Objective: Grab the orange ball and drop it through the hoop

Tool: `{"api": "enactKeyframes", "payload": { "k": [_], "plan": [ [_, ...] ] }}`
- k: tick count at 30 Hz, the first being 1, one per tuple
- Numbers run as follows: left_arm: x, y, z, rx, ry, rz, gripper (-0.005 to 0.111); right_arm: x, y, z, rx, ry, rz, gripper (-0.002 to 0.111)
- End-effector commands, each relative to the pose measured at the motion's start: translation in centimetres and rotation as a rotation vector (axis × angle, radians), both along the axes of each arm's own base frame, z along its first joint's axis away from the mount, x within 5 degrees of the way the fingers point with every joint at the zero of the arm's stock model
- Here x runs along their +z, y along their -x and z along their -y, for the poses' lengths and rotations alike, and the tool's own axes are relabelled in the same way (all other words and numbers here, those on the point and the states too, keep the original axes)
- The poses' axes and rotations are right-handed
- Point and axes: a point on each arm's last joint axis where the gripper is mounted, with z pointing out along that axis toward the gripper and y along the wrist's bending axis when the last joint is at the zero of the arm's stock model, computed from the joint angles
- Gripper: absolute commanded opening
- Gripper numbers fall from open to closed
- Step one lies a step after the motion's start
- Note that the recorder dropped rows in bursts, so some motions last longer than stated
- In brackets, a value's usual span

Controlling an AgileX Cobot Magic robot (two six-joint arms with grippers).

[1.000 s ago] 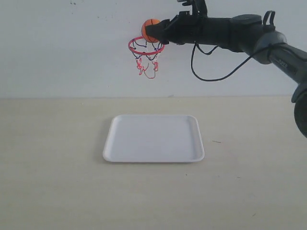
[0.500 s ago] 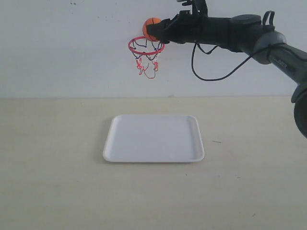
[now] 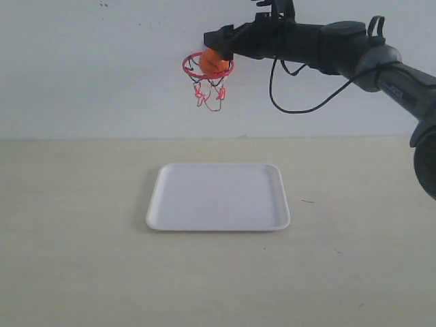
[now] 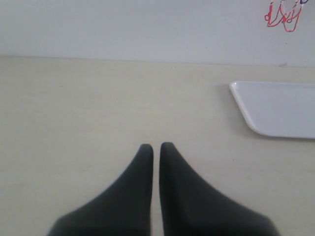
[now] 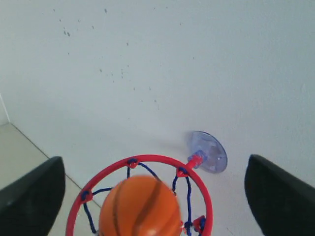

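The orange ball sits inside the red ring of the hoop, free of any grip and blurred. The hoop hangs on the back wall by a clear suction cup, its net dangling below. My right gripper is just above the ring, open, its two fingers spread wide on either side of the ball. Near the table, my left gripper is shut with nothing in it; it does not show in the exterior view.
A white tray lies on the beige table below the hoop. The right arm reaches in from the right along the wall, a black cable looping under it.
The right gripper opened and let go of the ball. The ball dropped from between the fingers down into the ring.
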Motion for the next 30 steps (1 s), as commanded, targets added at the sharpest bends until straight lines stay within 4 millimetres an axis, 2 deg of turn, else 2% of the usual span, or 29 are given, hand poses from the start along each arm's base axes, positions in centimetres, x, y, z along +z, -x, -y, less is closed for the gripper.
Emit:
{"api": "enactKeyframes", "payload": {
  "k": [1, 11, 16, 18, 20, 23, 26, 30],
  "plan": [
    [-0.1, 0.0, 0.0, 0.002, 0.013, 0.004, 0.004, 0.4, 0.0, 0.1, -0.013, -0.034, -0.015, 0.097],
    [-0.1, 0.0, 0.0, 0.002, 0.013, 0.004, 0.004, 0.4, -0.2, 0.2, -0.04, -0.037, -0.013, 0.097],
    [-0.1, 0.0, 0.0, 0.002, 0.013, 0.004, 0.004, 0.5, -0.3, 0.3, -0.061, -0.115, -0.088, 0.095],
    [-0.1, 0.0, 0.0, 0.002, 0.013, 0.004, 0.004, 0.5, -0.4, 0.5, -0.079, -0.145, -0.12, 0.083],
    [-0.1, 0.0, 0.0, 0.002, 0.013, 0.004, 0.004, 0.4, -0.5, 0.7, -0.075, -0.182, -0.161, 0.054],
    [-0.1, 0.0, 0.0, 0.002, 0.013, 0.004, 0.004, 0.3, -0.3, 1.2, -0.036, -0.207, -0.223, -0.001],
    [-0.1, 0.0, 0.0, 0.002, 0.013, 0.004, 0.004, 0.1, -0.5, 2.2, -0.022, -0.255, -0.303, 0.002],
    [-0.1, 0.0, 0.0, 0.002, 0.013, 0.004, 0.004, -0.4, -0.1, 4.4, 0.078, -0.184, -0.355, 0.002]
  ]
}}
